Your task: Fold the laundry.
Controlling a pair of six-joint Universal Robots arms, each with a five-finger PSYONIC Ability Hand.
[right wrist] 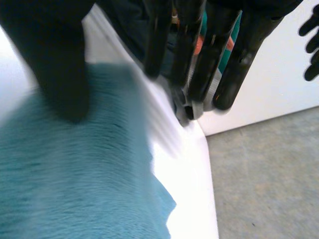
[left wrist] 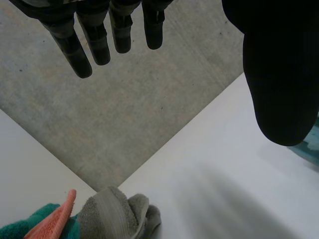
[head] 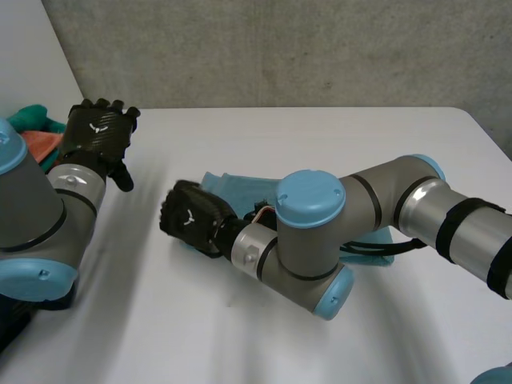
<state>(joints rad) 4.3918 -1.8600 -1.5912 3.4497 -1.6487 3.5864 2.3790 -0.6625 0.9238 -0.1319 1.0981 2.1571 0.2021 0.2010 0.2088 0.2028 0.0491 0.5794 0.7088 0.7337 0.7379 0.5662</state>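
Your right hand (head: 190,218) half-curled over fluffy teal towel (head: 228,186); left hand (head: 98,132) open, empty, near crumpled laundry heap (left wrist: 112,215).

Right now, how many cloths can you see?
4. A blue towel lies under the right hand; a green cloth, an orange cloth and a grey cloth are piled at a corner of the table by the left hand. The pile may hide more.

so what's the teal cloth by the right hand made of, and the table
The teal cloth looks like soft terry or fleece: matte, with a fuzzy nap. The table has a smooth, hard white top with a faint sheen, perhaps laminate or painted board.
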